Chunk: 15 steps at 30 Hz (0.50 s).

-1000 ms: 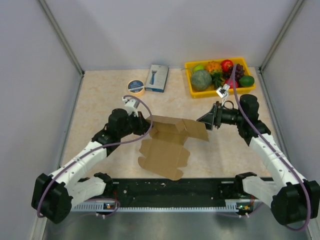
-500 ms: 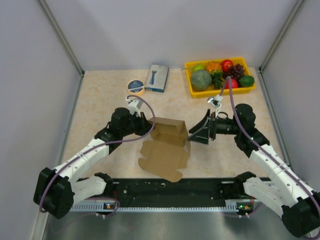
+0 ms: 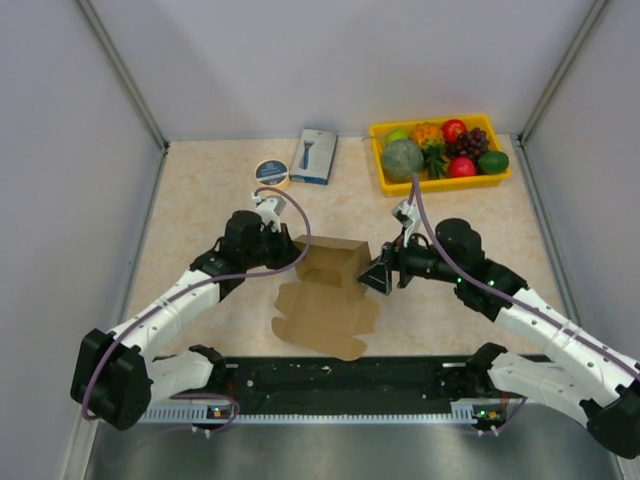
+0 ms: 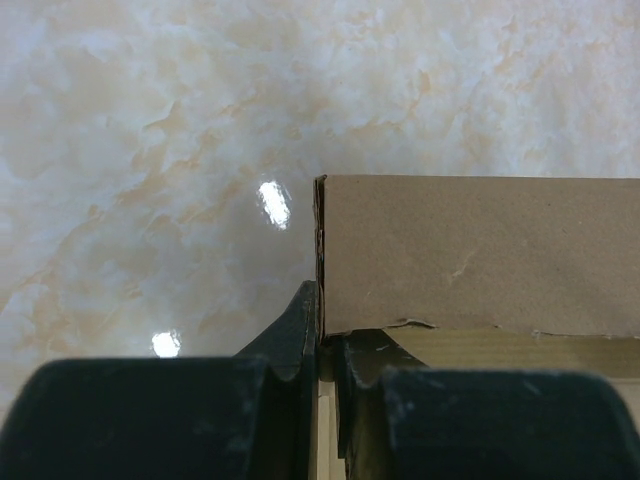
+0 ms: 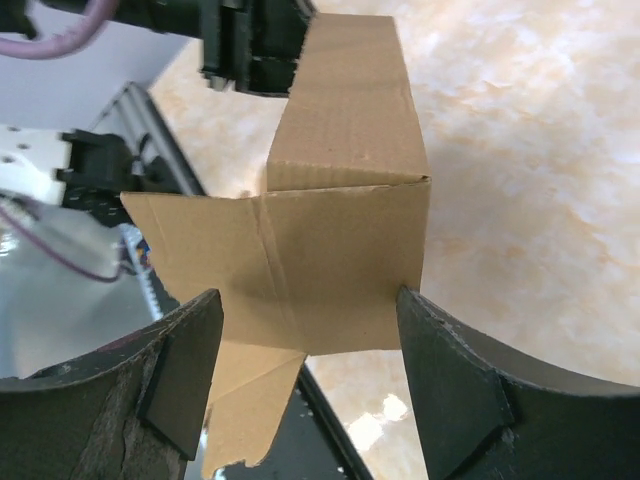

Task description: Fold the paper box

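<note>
The paper box is a brown cardboard blank in mid-table, its near part flat and its far part raised into a long hollow wall. My left gripper is shut on the left end of that wall. In the left wrist view its fingertips pinch a thin cardboard edge below a brown panel. My right gripper is open at the wall's right end. The square end flap lies across between its fingers, with the right finger against the flap's edge.
A yellow tray of fruit stands at the back right. A blue-and-white box and a tape roll lie at the back middle. A black rail runs along the near edge. Grey walls close in both sides.
My right gripper has moved left to the box and swung the outstretched right flap in against the wall's end. The left gripper has kept its grip and barely moved.
</note>
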Available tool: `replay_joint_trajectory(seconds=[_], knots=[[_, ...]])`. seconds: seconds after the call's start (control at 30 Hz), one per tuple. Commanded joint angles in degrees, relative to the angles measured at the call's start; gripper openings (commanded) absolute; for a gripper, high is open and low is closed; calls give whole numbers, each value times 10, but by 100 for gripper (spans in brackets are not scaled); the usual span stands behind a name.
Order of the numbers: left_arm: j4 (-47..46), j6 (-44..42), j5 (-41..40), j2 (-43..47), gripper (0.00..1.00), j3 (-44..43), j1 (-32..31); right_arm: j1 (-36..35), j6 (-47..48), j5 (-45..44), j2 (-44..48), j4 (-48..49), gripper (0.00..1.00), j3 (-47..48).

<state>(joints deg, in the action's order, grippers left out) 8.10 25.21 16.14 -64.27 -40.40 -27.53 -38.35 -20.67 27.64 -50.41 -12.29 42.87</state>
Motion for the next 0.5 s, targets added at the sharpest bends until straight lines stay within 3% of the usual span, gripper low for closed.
replay_joint_trajectory(seconds=[0.0, 0.47], knots=[[32, 7, -9, -6, 0, -46, -3, -53, 25, -182, -19, -27, 70, 39], [82, 42, -54, 4, 0, -50, -5, -191, 22, -515, -121, -65, 68, 105]])
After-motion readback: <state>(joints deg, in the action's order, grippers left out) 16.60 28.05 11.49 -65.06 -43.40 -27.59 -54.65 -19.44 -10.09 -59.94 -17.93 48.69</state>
